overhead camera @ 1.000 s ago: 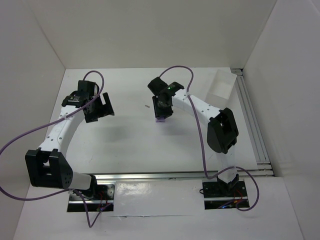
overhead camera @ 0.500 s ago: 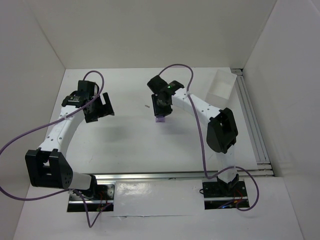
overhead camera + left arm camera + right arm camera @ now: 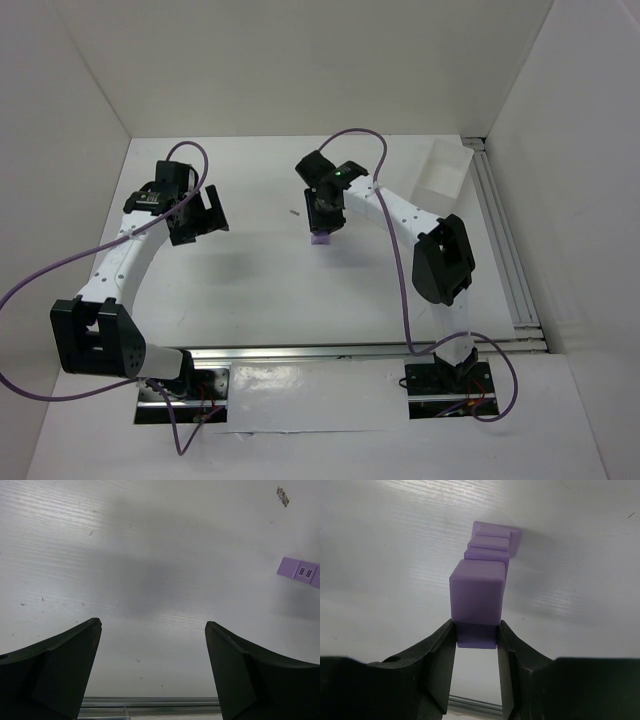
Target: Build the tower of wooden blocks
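The right tool (image 3: 476, 630) rises from the bottom edge. Its two dark fingers (image 3: 440, 655) press on either side of a lilac cube (image 3: 476, 594), touching its lower, shaded part. The cube's lit face fills the middle of the view. Beyond it, the tower (image 3: 492, 542) recedes in stepped lilac blocks in line with the cube, ending in a slightly wider base on the white worktop (image 3: 380, 555). A soft grey shadow lies on the worktop to the right of the column.

Tower (image 3: 320, 240) mostly under right hand (image 3: 322, 226)
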Robot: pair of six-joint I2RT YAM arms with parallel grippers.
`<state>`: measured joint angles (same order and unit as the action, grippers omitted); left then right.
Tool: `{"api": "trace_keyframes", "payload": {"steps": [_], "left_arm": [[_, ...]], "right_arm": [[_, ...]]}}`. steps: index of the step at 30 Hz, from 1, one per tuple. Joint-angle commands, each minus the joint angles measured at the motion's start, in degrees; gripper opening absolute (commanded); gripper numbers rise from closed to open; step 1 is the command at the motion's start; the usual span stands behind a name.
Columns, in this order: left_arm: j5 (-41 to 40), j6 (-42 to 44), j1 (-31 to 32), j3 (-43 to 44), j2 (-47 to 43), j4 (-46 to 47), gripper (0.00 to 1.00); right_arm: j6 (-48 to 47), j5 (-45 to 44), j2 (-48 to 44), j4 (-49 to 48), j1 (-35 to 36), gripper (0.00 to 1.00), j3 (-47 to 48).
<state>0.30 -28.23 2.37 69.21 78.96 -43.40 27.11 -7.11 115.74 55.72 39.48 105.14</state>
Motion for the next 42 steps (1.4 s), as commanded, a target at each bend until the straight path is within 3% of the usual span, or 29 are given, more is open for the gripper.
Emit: {"api": "trace_keyframes", "payload": {"steps": [1,42], "left_arm": [[-0.12,0.98,-0.26,-0.13,-1.26,0.59,0.98],[-0.12,0.98,-0.26,0.40,-0.74,0.59,0.98]], "right_arm": [[-0.66,-0.71,0.27,-1.14,-0.20,0.27,2.08],[-1.71,-1.24,1.85,-0.62,-0.72,0.27,3.67]]}}
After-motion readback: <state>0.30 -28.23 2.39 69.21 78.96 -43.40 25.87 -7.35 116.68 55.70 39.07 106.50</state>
